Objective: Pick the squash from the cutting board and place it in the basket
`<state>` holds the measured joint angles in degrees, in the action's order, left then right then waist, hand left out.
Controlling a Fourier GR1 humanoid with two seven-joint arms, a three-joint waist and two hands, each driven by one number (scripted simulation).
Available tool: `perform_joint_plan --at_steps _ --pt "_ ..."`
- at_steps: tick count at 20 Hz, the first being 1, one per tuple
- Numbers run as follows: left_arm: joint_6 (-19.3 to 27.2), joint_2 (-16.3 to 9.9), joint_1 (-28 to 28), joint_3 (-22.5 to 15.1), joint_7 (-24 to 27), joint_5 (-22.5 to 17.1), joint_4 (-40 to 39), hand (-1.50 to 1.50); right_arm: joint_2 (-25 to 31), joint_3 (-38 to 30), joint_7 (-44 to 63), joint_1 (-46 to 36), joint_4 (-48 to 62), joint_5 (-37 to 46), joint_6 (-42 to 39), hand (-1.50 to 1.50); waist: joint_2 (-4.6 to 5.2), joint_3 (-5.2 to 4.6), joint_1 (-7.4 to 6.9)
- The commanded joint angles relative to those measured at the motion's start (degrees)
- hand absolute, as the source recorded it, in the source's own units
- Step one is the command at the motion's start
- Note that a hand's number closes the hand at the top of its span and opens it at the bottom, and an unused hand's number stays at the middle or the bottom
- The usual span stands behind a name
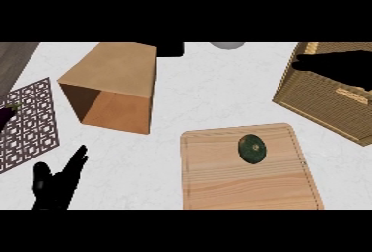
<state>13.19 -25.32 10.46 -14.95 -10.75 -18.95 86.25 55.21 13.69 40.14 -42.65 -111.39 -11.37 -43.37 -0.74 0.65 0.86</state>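
Squash (252,148) lies on the board (247,187), upper middle, untouched. Basket (327,98) at 2 o'clock from it, well apart, on the white worktop (196,98). Open cardboard box (112,86) at 10 o'clock. Patterned mat (29,123) at 9 o'clock, a dark purple thing on its edge. Left hand (54,184) at 8 o'clock, fingers straight, holding nothing. Right hand over the basket.
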Motion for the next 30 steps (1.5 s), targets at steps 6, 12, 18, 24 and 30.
perform_joint_plan --at_steps 6,12,18,24,30 --pt "-1.8 2.3 -5.0 1.3 -1.0 1.8 -7.8 0.0 -3.4 -2.3 5.2 6.8 -6.6 -1.3 0.2 -1.5 0.65 -0.69 -0.33" --pt "-2.7 3.7 -2.6 1.3 0.2 2.4 -7.9 0.0 -12.3 2.4 -1.1 14.2 -6.7 14.1 3.1 -1.5 0.9 -0.63 -1.02" --pt "-3.7 3.6 -1.8 3.7 0.1 2.7 -6.1 0.0 -15.9 2.4 -7.5 18.0 -3.9 22.5 2.4 -1.5 0.77 -0.63 -1.03" --pt "-4.0 3.9 -0.9 3.1 -1.8 4.4 -3.7 0.0 -21.2 9.7 -11.2 19.8 1.9 36.8 7.3 -1.5 0.81 -0.64 -1.37" --pt "-6.4 3.3 -2.5 5.7 -3.8 4.2 -4.3 0.0 -21.6 8.3 -20.4 22.7 7.7 42.3 9.0 -1.5 0.8 -0.63 -1.15"
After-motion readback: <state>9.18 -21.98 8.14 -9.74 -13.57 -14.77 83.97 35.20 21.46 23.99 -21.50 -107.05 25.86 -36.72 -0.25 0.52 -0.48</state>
